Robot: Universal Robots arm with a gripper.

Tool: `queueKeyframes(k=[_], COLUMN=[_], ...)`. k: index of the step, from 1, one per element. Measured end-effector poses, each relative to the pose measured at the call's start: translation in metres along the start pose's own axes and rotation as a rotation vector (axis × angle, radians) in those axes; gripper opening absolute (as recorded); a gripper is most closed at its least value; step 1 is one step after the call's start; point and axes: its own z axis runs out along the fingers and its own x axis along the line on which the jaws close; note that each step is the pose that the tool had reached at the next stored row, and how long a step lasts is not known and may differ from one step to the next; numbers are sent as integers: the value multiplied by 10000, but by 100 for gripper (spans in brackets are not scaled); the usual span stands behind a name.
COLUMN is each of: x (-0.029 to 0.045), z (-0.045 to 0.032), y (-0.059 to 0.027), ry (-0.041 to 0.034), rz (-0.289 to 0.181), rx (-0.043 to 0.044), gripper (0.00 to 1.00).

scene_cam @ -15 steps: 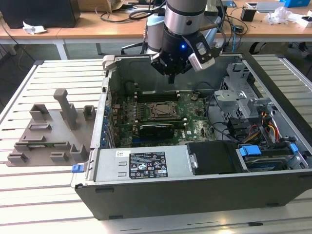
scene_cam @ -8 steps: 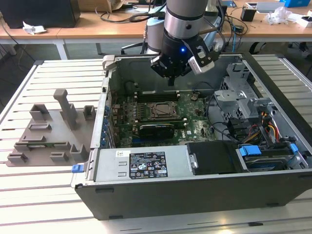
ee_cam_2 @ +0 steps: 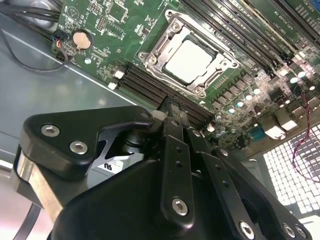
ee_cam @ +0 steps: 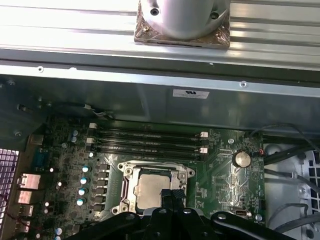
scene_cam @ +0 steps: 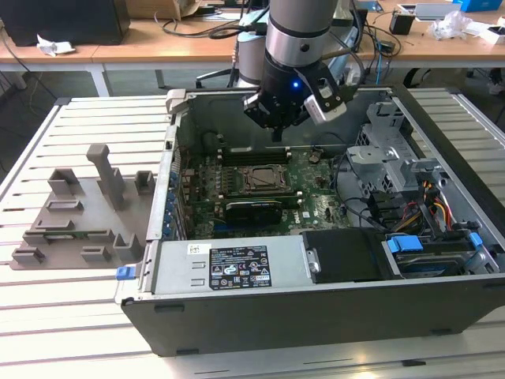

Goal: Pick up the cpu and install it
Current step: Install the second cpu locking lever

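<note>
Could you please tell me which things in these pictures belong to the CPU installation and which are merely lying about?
Part of the job:
cpu, lying in the socket frame on the motherboard
gripper, above the socket

Just lying about:
grey fixture tray
power supply
drive cage

- Black-and-white rectangular label (scene_cam: 239, 268) on the silver power supply box: print too small to read;
- small white sticker (ee_cam: 191, 94) on the grey metal case wall: unreadable;
- white label (ee_cam_2: 112, 163) beneath the black tool: partly hidden, illegible.
</note>
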Motion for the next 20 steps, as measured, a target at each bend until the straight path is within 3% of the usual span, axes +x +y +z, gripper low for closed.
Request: queueKeyframes(k=[10,16,20], x=[-1,1,11], z=[100,204,192], y=[-35,-106,-222], ry=[0,0,14], rz=[0,-1,8], rx=[0,2,207], gripper=[11,11,11])
